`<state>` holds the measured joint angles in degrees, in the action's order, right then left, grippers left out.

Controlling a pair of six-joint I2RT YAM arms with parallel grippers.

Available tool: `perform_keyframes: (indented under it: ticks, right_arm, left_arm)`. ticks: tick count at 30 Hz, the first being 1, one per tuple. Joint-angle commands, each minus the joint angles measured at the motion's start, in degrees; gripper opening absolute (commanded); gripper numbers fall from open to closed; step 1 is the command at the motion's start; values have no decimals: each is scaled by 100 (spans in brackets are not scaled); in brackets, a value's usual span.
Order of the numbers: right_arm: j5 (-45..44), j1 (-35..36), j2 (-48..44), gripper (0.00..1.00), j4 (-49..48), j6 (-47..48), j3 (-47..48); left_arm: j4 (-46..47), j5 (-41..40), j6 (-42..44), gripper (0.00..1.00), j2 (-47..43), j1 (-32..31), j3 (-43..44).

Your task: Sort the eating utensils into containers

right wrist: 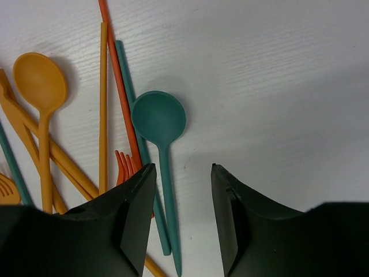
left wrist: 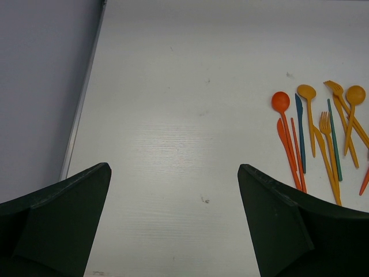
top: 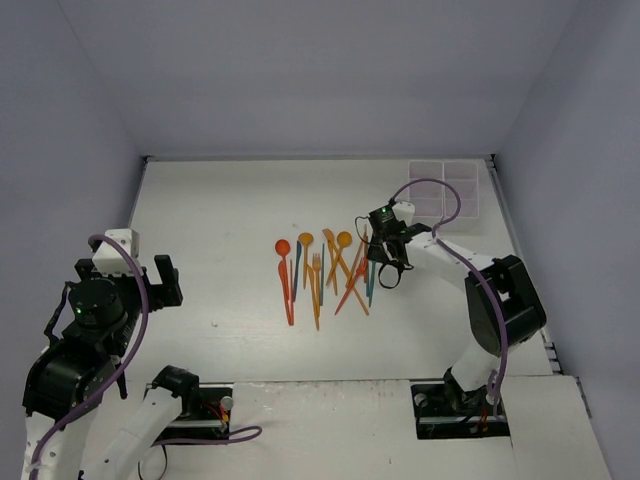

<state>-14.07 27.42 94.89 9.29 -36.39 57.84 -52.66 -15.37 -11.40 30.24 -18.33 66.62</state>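
Pale lilac walls box in a white table (top: pixel 220 220), and the utensils (top: pixel 320 275) lie in a loose fan at its middle. The white tray (top: pixel 445 190) sits well apart, at about 1 o'clock from the pile, in the far corner.

The right claw (right wrist: pixel 183 173) hangs over the pile's 3 o'clock edge with its jaws part-way open. They stand one on each side of a teal spoon (right wrist: pixel 159 118) and grip nothing that I can see. The left claw (left wrist: pixel 174 167) is spread wide and empty, out at 9 o'clock, far from the pile.

The step in hand looks like picking up that spoon. Its handle runs closer to the 9 o'clock jaw than to the middle of the gap. A second teal handle (right wrist: pixel 124 69) and a red fork (right wrist: pixel 124 161) lie just beside it there. A small shift to centre the handle should keep the neighbours out of the pinch. A straight lift would then disturb the fan least.

The spoon is thin, matte plastic, with a round bowl at 12 o'clock and a slim straight handle toward 6 o'clock. It lies flat on the table, so there is little height to catch.
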Motion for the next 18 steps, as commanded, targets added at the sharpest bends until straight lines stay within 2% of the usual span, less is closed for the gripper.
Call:
perform_keyframes:
  ticks: [1, 11, 18]
  right_arm:
    - [3, 96, 215, 37, -254, -109, 119]
    - [-44, 176, 567, 34, -299, -120, 88]
    - [-146, 176, 682, 22, -314, -101, 25]
  left_arm:
    - [158, 58, -91, 90, 59, -27, -34]
    - [129, 122, -141, 90, 44, -31, -73]
    - [72, 105, -133, 90, 17, -31, -95]
